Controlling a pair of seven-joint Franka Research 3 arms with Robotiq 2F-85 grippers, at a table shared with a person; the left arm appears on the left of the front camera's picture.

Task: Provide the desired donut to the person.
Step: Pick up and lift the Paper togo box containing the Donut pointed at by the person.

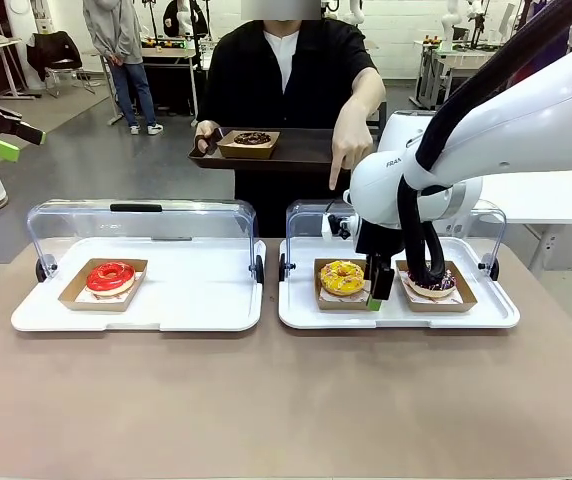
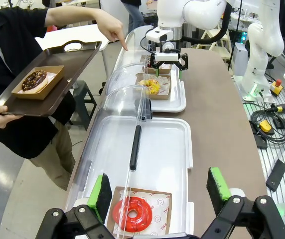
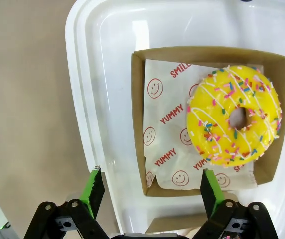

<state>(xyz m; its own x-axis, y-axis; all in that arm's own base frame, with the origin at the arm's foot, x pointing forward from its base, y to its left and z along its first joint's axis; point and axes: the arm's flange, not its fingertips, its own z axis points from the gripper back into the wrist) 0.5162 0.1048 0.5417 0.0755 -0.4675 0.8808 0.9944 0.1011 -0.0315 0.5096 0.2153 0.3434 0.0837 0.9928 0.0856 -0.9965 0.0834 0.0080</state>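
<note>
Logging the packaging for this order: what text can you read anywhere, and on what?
"YUMMY", red, repeated on the paper liner under the yellow donut.
"SMIL", cut short, same liner.
"FRA", cut off, on the right arm.
Print on the second liner, under the red donut: too small to read.

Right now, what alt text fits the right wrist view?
A yellow sprinkled donut sits on printed paper in a brown cardboard box on a white tray. The right gripper, jaws open, is aimed at one corner of the box.
</note>
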